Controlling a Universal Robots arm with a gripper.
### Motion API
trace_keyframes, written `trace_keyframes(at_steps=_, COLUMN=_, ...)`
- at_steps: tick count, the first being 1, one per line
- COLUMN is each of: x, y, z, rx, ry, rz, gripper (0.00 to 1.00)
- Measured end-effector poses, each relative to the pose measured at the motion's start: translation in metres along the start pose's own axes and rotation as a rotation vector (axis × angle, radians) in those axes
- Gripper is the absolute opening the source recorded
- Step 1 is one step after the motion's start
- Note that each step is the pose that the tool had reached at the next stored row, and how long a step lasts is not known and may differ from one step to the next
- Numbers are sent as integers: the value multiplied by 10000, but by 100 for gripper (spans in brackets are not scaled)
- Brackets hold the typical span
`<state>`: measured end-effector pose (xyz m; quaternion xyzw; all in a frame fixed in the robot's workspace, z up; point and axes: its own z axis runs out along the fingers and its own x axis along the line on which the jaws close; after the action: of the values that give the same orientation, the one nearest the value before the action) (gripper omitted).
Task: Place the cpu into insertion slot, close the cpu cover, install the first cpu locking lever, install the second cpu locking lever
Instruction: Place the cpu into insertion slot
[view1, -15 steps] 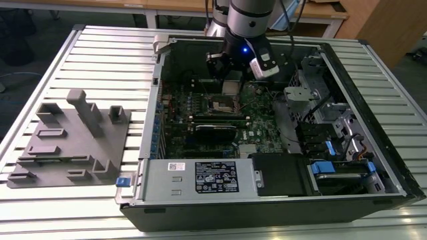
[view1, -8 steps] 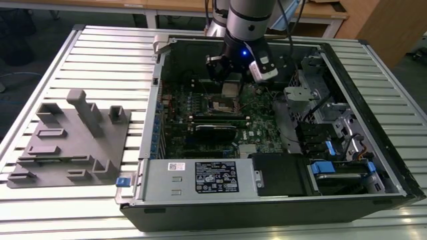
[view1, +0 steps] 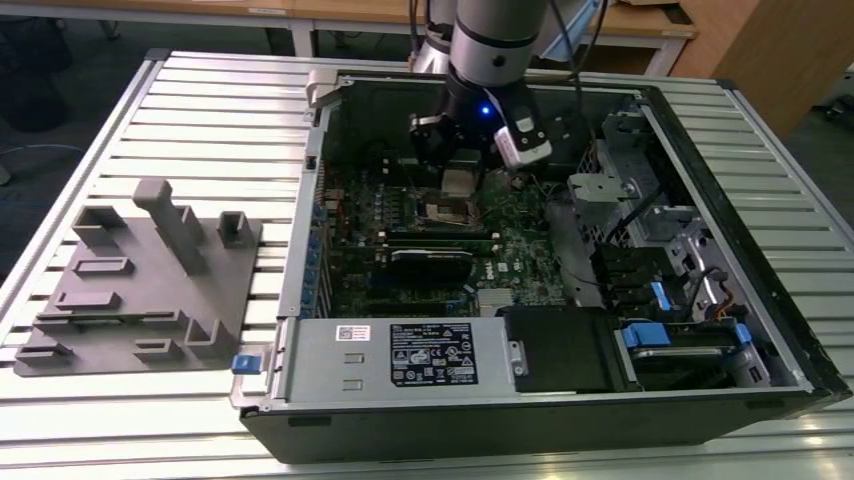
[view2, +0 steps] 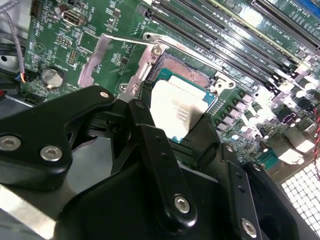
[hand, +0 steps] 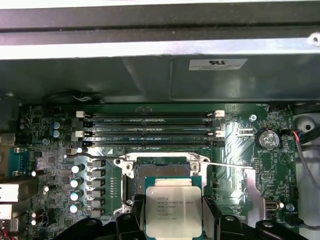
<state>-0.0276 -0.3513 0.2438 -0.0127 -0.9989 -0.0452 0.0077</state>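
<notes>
Gripper (view1: 458, 175) hangs inside the open case (view1: 534, 440) in the exterior view, low over the board (view1: 521, 260). A small silvery cpu (view1: 461, 181) sits between its tips, just above the socket (view1: 447, 212).

In the second wrist view, the black fingers (view2: 145, 125) are pressed against two opposite edges of the cpu (view2: 177, 112), pinching it with its metal top facing up. The socket (view2: 187, 75) lies open beneath it, and a thin wire lever (view2: 130, 39) is swung clear to one side. The chip looks close to the socket, but I cannot tell whether it is touching.

In the first wrist view, the cpu (hand: 173, 210) appears level between the fingers (hand: 131, 222) and overlaps the near part of the socket (hand: 162, 167). Another lever (hand: 235, 165) is splayed outward.

I judge the chip to be light and quite stiff, with a slick lid and thin sides that give the tips little to bite on. It could therefore tip or slide if the squeeze is uneven. Its underside and the socket's contacts are probably the delicate parts, so the bare edges, where it is held now, seem the right place to hold it. It wants setting down flat, without any pushing.
</notes>
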Motion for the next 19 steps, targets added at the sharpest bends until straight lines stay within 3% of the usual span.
trace_keyframes(at_steps=12, x=53, y=-17, z=124, rx=0, ry=0, rz=-1, gripper=54)
trace_keyframes(at_steps=19, x=55, y=-18, z=134, rx=5, ry=1, rz=-1, gripper=54)
